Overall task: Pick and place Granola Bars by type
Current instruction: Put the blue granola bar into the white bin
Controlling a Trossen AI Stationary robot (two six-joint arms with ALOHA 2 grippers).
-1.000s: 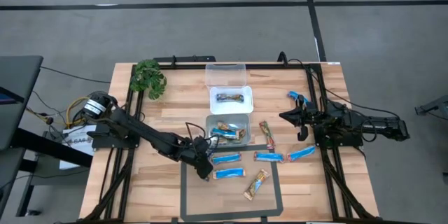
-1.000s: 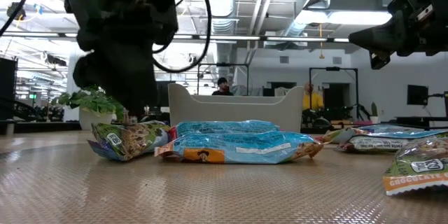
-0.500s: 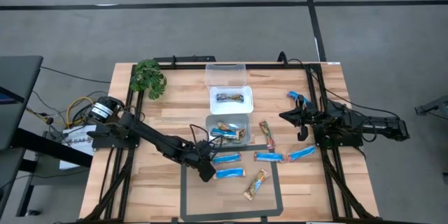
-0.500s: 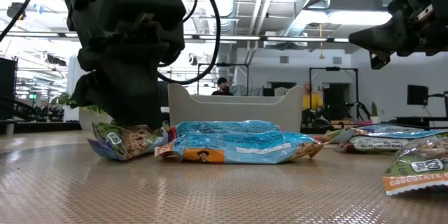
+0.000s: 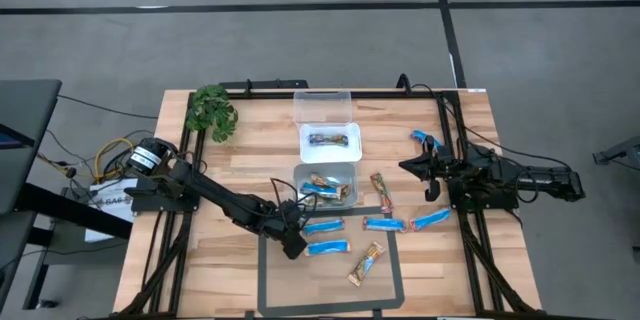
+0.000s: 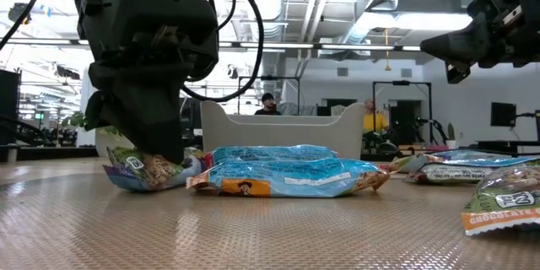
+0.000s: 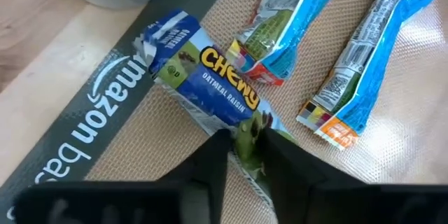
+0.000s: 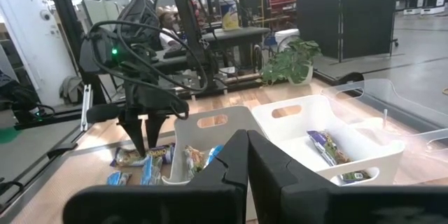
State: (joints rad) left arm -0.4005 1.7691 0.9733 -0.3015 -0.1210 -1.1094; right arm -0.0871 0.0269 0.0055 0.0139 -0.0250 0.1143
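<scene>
The left gripper (image 5: 293,243) is down at the table's near-middle, its fingers (image 7: 213,155) closing on the middle of a blue Chewy bar (image 7: 203,84) that lies across the dark border of the mat (image 7: 84,122); from above the arm covers this bar almost wholly, and in the low view much of the bar shows below and on both sides of the fingertips. Just beside the gripper, on its right, lie two bright blue bars (image 5: 325,237), one above the other, and the nearer one fills the middle of the low view (image 6: 291,177). Beyond the gripper stand white bins (image 5: 327,150): the nearest bin (image 5: 326,184) holds a few mixed bars whose types cannot be told, the next one a dark bar (image 5: 330,140). Farther right lie a tan bar (image 5: 366,262), a reddish bar (image 5: 379,189) and more blue bars (image 5: 405,223); their print is too small to read. The right gripper (image 5: 412,167) waits at the table's right side, a blue bar lying close by, fingers (image 8: 238,157) pressed together with nothing between them.
</scene>
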